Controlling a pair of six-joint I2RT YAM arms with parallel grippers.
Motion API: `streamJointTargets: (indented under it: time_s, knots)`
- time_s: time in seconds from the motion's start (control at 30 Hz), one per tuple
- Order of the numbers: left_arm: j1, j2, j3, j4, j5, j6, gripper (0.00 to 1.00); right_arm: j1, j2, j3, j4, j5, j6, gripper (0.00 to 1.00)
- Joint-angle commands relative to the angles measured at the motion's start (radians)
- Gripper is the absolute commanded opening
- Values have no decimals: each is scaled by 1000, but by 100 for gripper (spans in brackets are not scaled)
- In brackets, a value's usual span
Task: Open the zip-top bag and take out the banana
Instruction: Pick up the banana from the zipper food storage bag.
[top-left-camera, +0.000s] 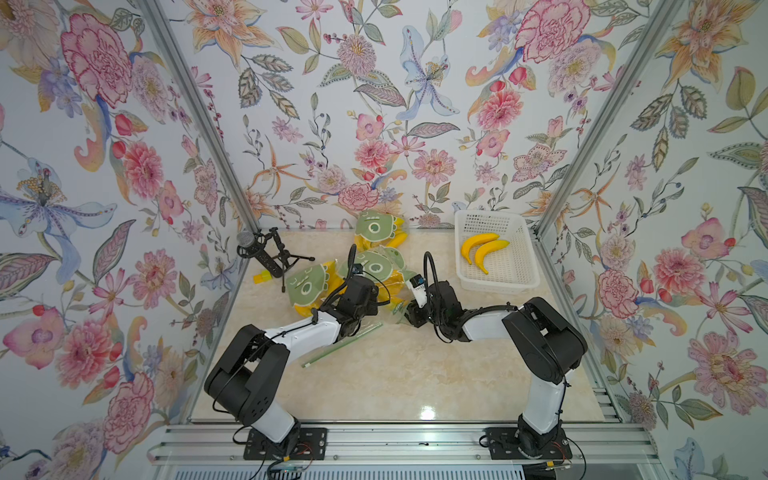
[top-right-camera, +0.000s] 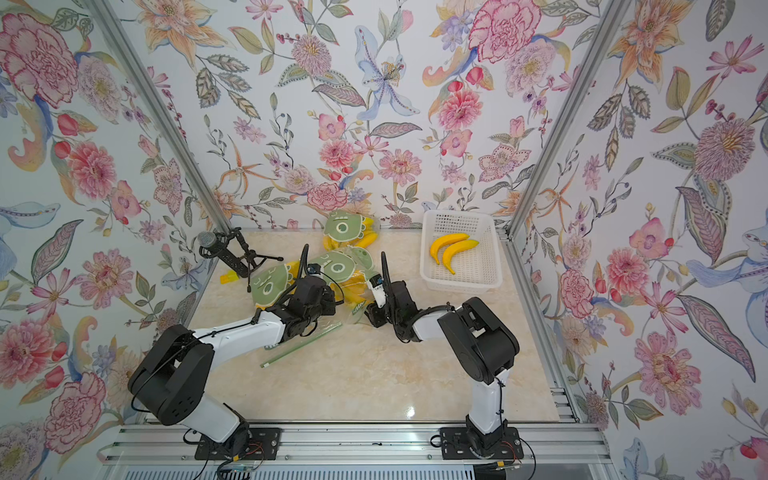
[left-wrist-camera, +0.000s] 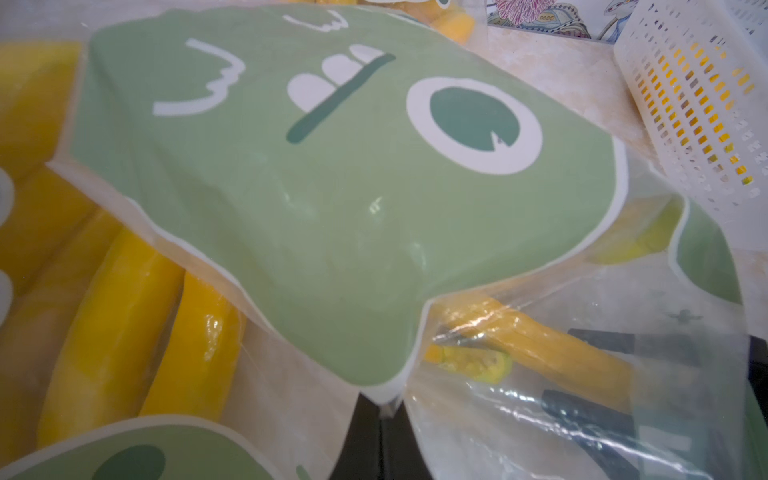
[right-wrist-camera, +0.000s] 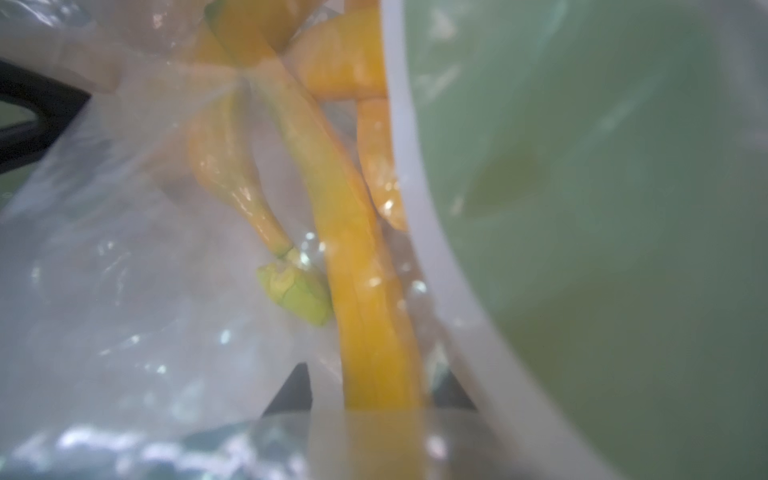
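Wrist views only: left gripper, fingers together, pinching film of the clear zip-top bag with green dinosaur print; right gripper, fingers apart either side of a yellow banana inside that bag, contact blurred, cannot tell. Top views only: bag at centre of the cream marble-pattern bench; second such bag at far edge; third such bag just left; white perforated plastic basket, far-right corner, holding two loose yellow bananas; black microphone on tripod, far-left corner; thin green strip beside the left arm. Bench open from the arms to its near edge. Left arm and right arm reach low, forearms angled inward, wrists meeting at the bag
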Motion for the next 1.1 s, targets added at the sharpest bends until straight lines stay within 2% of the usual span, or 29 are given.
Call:
streamJointTargets:
  time_s: [0.0, 0.23, 0.4, 0.7, 0.83, 1.07]
  knots:
    - [-9, 5, 20, -8, -27, 8, 0, 7, 3, -5, 50, -10, 18, 33]
    - [-9, 11, 29, -23, -47, -2, 0, 13, -78, -107, 65, 13, 38, 16]
    - [-9, 15, 41, -30, -58, -10, 0, 43, -139, -172, 38, 49, 49, 11]
    - [-8, 19, 72, -75, -103, -19, 0, 62, -296, -219, -146, 108, 73, 5]
    - [-6, 12, 67, -84, -136, -36, 0, 71, -391, -260, -267, 169, 97, 4]
    - [11, 14, 81, -87, -149, -53, 0, 83, -532, -338, -398, 196, 133, 4]
